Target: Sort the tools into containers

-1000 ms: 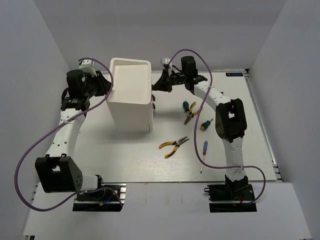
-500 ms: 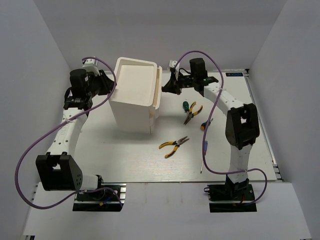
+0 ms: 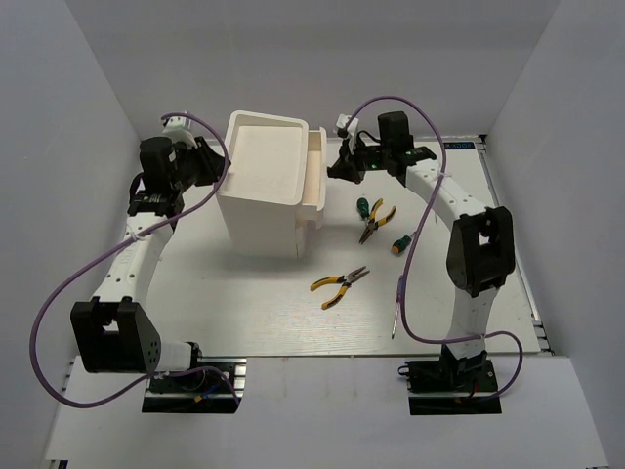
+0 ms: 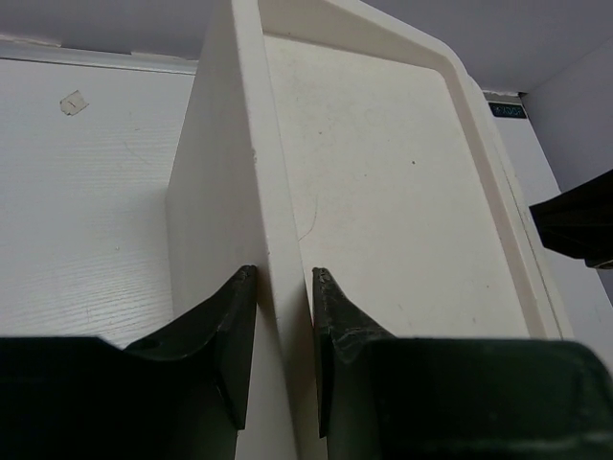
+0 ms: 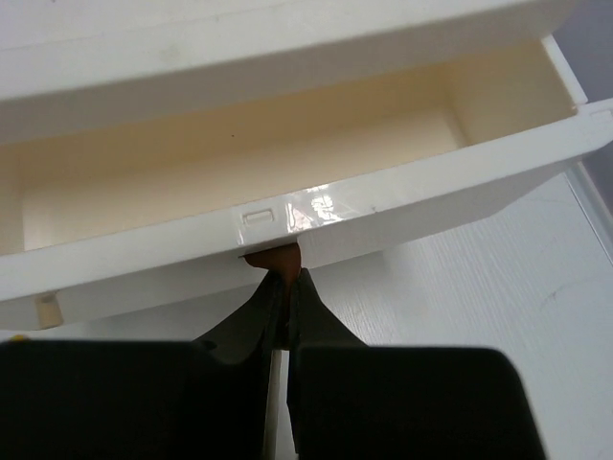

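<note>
**Drawer being pulled open, all five tools waiting outside**

Closest to the arms, the slim blue-handled screwdriver point(image 3: 396, 305) is lying alone on the surface point(image 3: 264, 313). One pair of yellow-and-black pliers point(image 3: 339, 284) is lying a little beyond it, to the left. Farther back the orange-green stubby screwdriver point(image 3: 400, 242) is lying. Past that, the second pliers point(image 3: 374, 223) are lying with the green stubby screwdriver point(image 3: 362, 206) just beside their head. That is making two pliers and three screwdrivers, five tools, none in the drawer.

At the far end a white drawer cabinet is standing, its drawer pulled partly out to the right, with no tool showing inside. The left claw point(image 4: 283, 280) is grasping the cabinet's left rim, one finger on each face. The right claw point(image 5: 285, 280) is clenching a small brownish tab under the drawer's outer wall.

The work in hand seems to be pulling the drawer open, and sorting itself is not yet begun. Next, one claw would need releasing and lowering onto a tool, carefully where the green screwdriver and pliers are crowding together.
</note>
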Available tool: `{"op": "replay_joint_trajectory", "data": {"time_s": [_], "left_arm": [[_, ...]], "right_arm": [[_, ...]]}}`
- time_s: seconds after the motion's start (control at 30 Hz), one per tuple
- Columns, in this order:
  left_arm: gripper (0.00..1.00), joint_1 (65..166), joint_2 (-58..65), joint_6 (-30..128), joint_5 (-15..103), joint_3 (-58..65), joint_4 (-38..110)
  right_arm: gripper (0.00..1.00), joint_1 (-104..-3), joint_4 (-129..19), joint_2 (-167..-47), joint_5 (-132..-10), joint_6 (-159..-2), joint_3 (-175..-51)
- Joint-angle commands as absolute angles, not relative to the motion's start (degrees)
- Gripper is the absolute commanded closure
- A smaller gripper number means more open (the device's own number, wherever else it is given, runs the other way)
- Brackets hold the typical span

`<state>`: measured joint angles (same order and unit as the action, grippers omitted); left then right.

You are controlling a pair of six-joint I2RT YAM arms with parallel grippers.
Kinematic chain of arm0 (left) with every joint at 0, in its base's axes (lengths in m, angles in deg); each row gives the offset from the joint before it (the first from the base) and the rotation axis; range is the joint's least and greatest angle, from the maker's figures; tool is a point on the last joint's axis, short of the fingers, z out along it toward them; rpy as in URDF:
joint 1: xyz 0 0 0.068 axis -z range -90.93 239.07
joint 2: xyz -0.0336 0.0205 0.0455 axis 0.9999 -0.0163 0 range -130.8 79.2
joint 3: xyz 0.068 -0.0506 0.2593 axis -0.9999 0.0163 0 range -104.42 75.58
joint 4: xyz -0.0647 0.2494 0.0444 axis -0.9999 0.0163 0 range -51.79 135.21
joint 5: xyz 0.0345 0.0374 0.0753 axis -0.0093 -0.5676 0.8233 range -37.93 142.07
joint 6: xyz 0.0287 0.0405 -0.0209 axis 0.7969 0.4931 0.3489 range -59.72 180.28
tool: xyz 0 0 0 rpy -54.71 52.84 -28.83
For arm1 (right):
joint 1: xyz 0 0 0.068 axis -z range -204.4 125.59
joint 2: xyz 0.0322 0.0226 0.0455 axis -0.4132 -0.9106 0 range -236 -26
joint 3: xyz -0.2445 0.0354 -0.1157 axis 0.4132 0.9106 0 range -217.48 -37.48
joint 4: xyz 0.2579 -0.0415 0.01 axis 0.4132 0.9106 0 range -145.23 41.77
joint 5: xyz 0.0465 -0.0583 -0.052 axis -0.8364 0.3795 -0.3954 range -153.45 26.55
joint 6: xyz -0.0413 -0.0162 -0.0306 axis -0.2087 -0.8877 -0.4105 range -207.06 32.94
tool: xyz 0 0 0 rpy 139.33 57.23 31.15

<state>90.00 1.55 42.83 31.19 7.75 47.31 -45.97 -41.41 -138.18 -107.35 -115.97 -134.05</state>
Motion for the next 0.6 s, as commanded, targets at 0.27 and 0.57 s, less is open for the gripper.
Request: {"op": "replay_joint_trajectory", "data": {"time_s": [0.27,0.57], "left_arm": [[0.93,89.68,4.67,43.32,31.59,10.19,47.52],[0.12,89.68,4.06,42.27,29.92,8.35,44.71]], "right_arm": [[0.94,-38.29,-34.93,-135.42,-94.56,-116.94,-127.56],[0.10,-37.59,-32.56,-131.56,-85.53,-113.61,-127.13]]}}
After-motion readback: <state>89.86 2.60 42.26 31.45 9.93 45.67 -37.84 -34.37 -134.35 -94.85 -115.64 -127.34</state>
